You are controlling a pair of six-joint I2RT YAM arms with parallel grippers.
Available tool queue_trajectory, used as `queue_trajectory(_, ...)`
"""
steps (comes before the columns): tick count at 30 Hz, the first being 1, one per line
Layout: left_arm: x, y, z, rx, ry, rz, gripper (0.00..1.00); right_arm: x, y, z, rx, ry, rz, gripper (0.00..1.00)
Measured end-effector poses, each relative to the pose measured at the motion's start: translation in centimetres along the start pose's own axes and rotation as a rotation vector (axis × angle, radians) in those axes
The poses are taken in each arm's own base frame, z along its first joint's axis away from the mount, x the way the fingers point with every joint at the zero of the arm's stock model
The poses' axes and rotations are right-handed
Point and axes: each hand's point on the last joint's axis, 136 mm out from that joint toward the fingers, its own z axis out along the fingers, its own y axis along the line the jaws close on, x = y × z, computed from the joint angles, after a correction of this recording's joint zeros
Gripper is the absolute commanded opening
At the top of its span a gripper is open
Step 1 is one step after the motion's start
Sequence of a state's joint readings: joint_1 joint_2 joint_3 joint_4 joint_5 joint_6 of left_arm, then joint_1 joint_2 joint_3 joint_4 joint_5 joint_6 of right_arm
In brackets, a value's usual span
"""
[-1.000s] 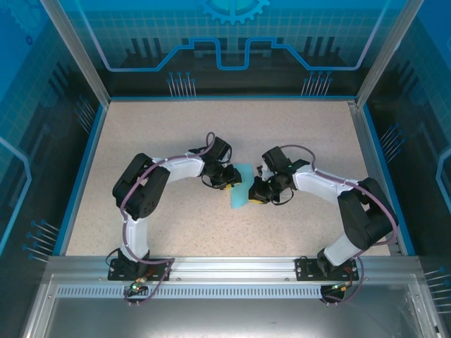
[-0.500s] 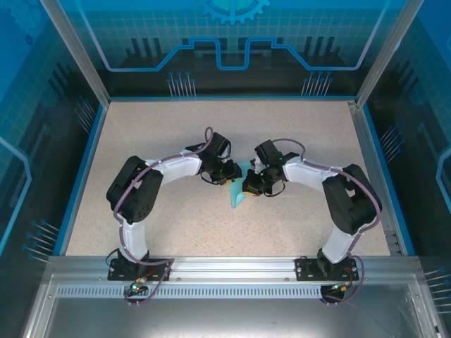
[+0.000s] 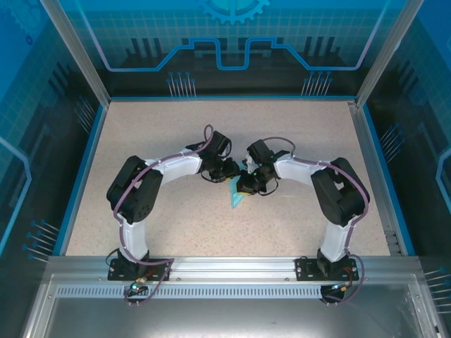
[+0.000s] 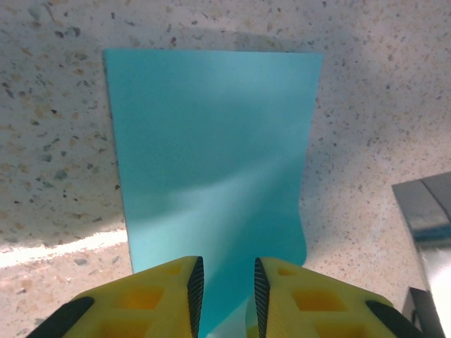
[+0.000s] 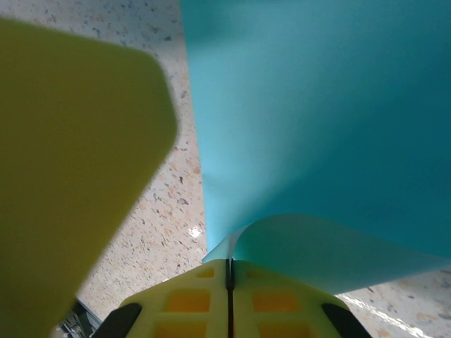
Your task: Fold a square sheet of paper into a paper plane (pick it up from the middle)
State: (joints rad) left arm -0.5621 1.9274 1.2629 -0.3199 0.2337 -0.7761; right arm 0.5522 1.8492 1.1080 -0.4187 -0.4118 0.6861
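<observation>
You see the right gripper (image 5: 229,267) at the bottom edge, its two yellow fingers pressed together with only a thin dark seam between them. The square sheet of paper (image 5: 317,105), cyan, fills the upper right. Its near edge curls upward, paler underside showing, and the corner of that curl runs into the seam at the fingertips. Speckled table (image 5: 165,211) lies left of the sheet. A large blurred yellow shape (image 5: 70,155) covers the left side, too unfocused to identify.
</observation>
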Motion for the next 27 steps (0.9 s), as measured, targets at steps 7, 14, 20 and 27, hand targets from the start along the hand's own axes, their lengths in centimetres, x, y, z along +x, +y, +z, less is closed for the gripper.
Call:
queue_trajectory(7,0.2,1.1,1.1,-0.037,0.019,-0.013,0.27,-0.4,0.2,0.5,0.004,0.008,-0.041,0.07)
queue_trajectory(14,0.1,1.3,1.1,-0.052,0.012,-0.015,0.26,-0.3,-0.1,0.9,0.010,0.018,-0.050,0.08)
queue_trajectory(20,0.0,1.4,0.9,-0.060,0.004,-0.015,0.26,-0.2,-0.4,1.3,0.016,0.028,-0.054,0.08)
queue_trajectory(27,0.1,1.7,0.8,-0.065,0.003,-0.018,0.26,-0.5,0.0,1.3,0.004,0.031,-0.081,0.08)
